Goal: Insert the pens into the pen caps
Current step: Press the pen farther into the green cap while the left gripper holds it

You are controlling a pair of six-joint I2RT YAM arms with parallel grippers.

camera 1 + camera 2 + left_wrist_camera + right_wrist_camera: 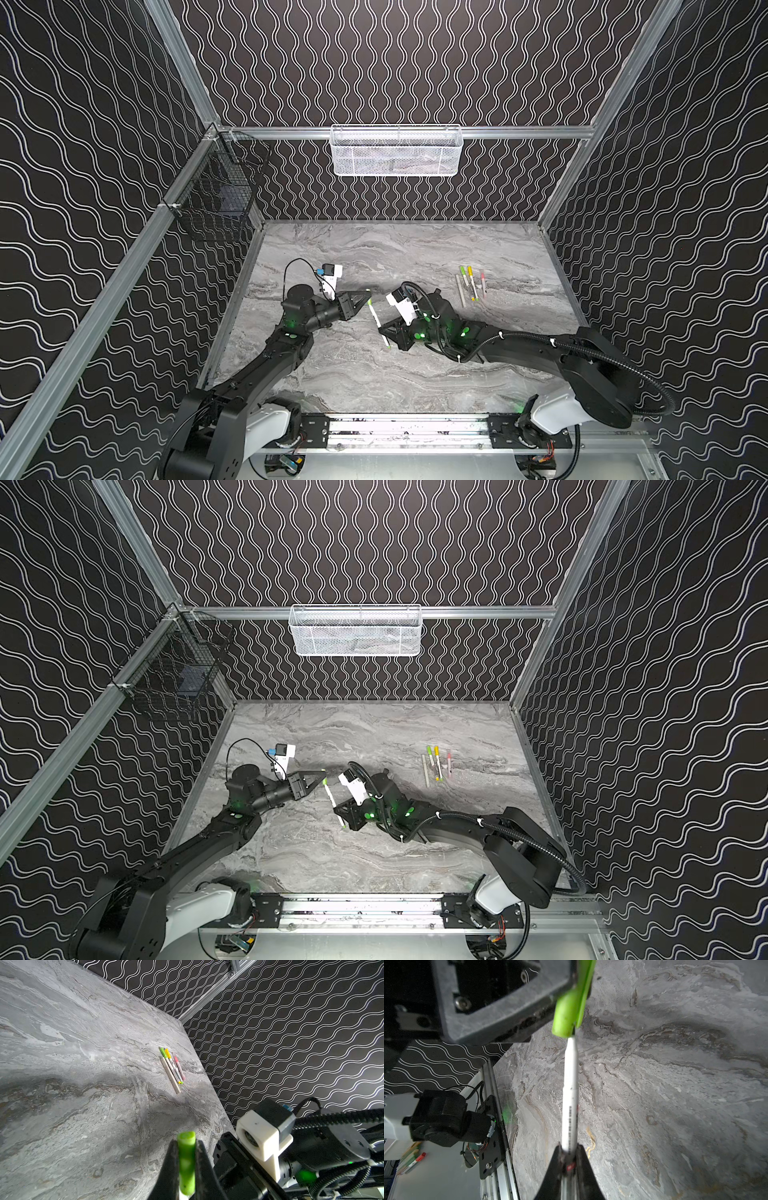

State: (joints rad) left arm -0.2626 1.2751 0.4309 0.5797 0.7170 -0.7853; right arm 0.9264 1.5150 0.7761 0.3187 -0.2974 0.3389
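Right end effector clamps white pen over mid bench, tip at mouth of lime cap pinched in closed left end effector at pen's 11 o'clock, not seated yet; three pens at 2 o'clock look capped, last one pending.

The left gripper, its green cap, the right gripper and its pen block the middle. The table behind them is open. A row of pens, maybe touching, lies far right.
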